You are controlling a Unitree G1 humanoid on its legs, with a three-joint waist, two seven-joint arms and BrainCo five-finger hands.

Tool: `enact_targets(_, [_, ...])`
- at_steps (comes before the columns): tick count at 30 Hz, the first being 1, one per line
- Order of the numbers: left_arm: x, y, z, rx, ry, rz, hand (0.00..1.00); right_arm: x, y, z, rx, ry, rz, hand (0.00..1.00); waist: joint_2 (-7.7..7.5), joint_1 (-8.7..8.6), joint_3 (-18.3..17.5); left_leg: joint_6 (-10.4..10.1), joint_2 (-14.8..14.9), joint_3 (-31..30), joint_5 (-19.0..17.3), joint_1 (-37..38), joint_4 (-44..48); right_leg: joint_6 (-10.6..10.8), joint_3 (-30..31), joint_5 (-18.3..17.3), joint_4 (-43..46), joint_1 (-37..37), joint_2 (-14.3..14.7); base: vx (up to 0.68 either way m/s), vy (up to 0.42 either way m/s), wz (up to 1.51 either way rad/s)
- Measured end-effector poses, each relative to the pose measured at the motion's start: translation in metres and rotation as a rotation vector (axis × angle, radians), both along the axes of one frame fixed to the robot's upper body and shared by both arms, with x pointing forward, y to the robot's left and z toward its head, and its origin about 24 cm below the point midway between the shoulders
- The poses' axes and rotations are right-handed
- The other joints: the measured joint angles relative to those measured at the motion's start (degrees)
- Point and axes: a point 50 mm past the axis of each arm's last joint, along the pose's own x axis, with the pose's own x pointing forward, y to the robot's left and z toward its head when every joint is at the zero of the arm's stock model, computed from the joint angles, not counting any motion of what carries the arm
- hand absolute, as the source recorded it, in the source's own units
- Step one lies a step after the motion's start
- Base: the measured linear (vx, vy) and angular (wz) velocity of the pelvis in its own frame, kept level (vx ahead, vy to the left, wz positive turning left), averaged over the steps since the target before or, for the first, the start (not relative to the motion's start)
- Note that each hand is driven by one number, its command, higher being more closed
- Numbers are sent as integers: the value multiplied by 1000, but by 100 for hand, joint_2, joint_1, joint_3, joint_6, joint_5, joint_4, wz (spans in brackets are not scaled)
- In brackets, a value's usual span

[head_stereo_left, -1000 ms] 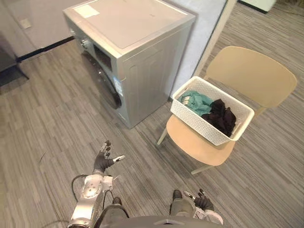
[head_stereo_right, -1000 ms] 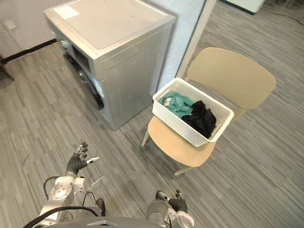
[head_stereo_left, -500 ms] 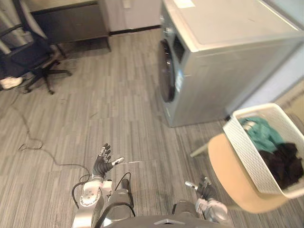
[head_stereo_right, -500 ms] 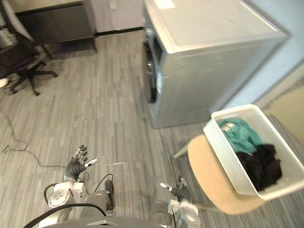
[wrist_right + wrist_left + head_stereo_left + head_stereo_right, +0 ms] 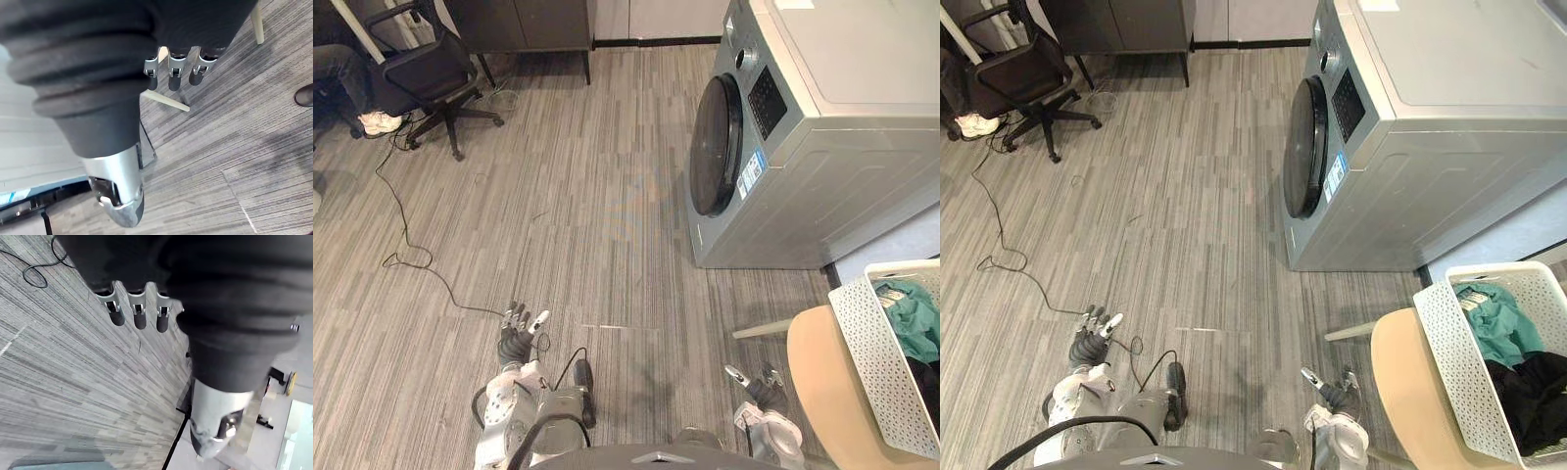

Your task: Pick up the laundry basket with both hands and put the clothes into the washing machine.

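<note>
floor (image 5: 558, 225): grey striped planks | far left: black office chair (image 5: 421, 73) | beside it: dark cabinet (image 5: 524, 20) | near right: tan chair (image 5: 1410, 382)

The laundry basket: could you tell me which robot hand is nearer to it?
Right. The right hand hangs beside the chair, just left of the laundry basket; the left hand is much farther left, over the floor.

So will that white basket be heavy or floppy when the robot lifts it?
Probably light: the laundry basket holds just a teal garment and a dark garment. Its perforated walls likely stay stiff, though the clothes could shift.
</note>
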Motion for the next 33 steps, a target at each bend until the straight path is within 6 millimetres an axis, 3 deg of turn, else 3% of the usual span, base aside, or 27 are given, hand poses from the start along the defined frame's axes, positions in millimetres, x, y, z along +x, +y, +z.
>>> enact_targets(2, [-3, 3, -6, 3, 37, 35, 0, -6, -6, -3, -6, 29, -39, 0, -9, -125, 12, 95, -47, 185, -203, 65, 160, -64, 79, 33, 543, -116, -165, 89, 134, 6])
enact_targets(4, [-5, 8, -12, 11, 76, 66, 0, -6, -3, -5, 6, 39, -50, 0, 30, -164, -3, 190, -147, 216, -312, 305, 101, -521, 397, 312, 1830, -669, -365, 178, 226, 2])
enact_targets(5, [-8, 16, -13, 22, 88, 102, 0, -4, 0, -6, 12, 36, -53, 0, -36, -212, 33, 258, -202, 235, -398, 497, 36, -1105, 582, 713, 2649, -1083, -462, 281, 272, -17])
enact_targets(6, [-14, 24, -16, 43, 113, 125, 0, -3, 5, -7, 26, 36, -51, 0, -62, -243, 64, 310, -241, 259, -484, 726, -42, -1370, 762, 1053, 3285, -1432, -514, 276, 258, -19])
enact_targets(7, [-15, 26, -15, 54, 116, 131, 0, -1, 9, -7, 35, 32, -46, 0, -57, -252, 77, 322, -251, 270, -528, 788, -67, -1282, 856, 947, 3572, -1603, -478, 246, 159, -20])
enact_targets(9, [-18, 34, -15, 95, 133, 139, 0, 4, 19, -7, 51, 25, -28, 0, -81, -292, 74, 366, -275, 260, -564, 1011, -267, -1015, 996, 438, 3913, -1916, -122, 194, 95, -9])
enact_targets(11, [-20, 31, -17, 103, 144, 130, 0, 4, 22, -8, 53, 30, -16, 0, -35, -350, 113, 382, -319, 210, -577, 1433, -615, -723, 1027, -179, 3709, -2070, 578, 229, 46, 9])
enact_targets(14, [-20, 23, -19, 76, 146, 121, 0, -1, 26, -5, 65, 14, -4, 0, -4, -393, 148, 306, -344, 154, -692, 1845, -709, -658, 1104, -394, 2623, -2117, 1400, 282, -31, 18])
enact_targets(17, [-10, 12, -16, 47, 122, 104, 0, 2, 29, 2, 77, -27, 5, 0, -7, -506, 157, 166, -278, -128, -867, 1923, -555, -805, 1477, -146, 1848, -2482, 1785, 329, -97, 47])
enact_targets(19, [-2, 5, -13, 31, 102, 92, 0, 3, 30, 5, 81, -46, 2, 0, 95, -492, 256, 43, -116, -238, -1122, 1962, -251, -829, 1595, 117, 1597, -2570, 1783, 377, -203, 48])
enact_targets(20, [-1, 4, -12, 30, 98, 85, 0, 4, 35, 4, 102, -53, 15, 0, 88, -488, 265, -118, 16, -259, -1468, 1971, 214, -815, 1683, 538, 1306, -2562, 1611, 485, -312, 28])
enact_targets(21, [-1, 5, -12, 33, 100, 88, 0, 5, 39, 5, 117, -60, 22, 0, 38, -460, 283, -235, 73, -229, -1713, 2009, 494, -779, 1480, 1213, 1291, -2519, 1429, 411, -309, 5])
enact_targets(23, [-3, 2, -16, 30, 119, 76, 0, 15, 39, 12, 117, -105, 25, 0, 232, -438, 324, -308, 373, -150, -1844, 2115, 649, -984, 1358, 805, 1761, -2533, 1644, 353, -313, -2])
enact_targets(26, [-2, -1, -15, 41, 116, 59, 0, 19, 39, 19, 108, -145, 28, 0, 227, -492, 321, -213, 531, -63, -1671, 2418, 546, -1149, 1108, 256, 2102, -2404, 1671, 266, -256, 33])
enact_targets(28, [-2, 0, -15, 40, 118, 61, 0, 17, 39, 18, 105, -142, 26, 0, 221, -496, 320, -62, 703, -47, -1510, 2361, 1051, -1167, 976, 23, 2111, -2136, 1708, 217, -246, 36])
enact_targets(30, [-6, 2, -17, 39, 128, 74, 0, 18, 39, 21, 98, -152, 39, 0, 217, -441, 318, 236, 1067, 100, -871, 1897, 2487, -1306, 951, -184, 2078, -1805, 1763, 160, -153, 0])
enact_targets(32, [-12, 4, -20, 34, 149, 82, 0, 19, 39, 27, 88, -178, 46, 0, 193, -435, 287, 288, 1389, 304, -445, 1500, 3396, -1375, 966, -259, 1955, -1606, 1763, 155, -59, -10])
enact_targets(33, [-14, 4, -21, 33, 155, 81, 0, 18, 38, 29, 83, -183, 41, 0, 204, -434, 256, 287, 1481, 415, -459, 1419, 3547, -1401, 1004, -267, 1893, -1519, 1755, 218, -5, -8])
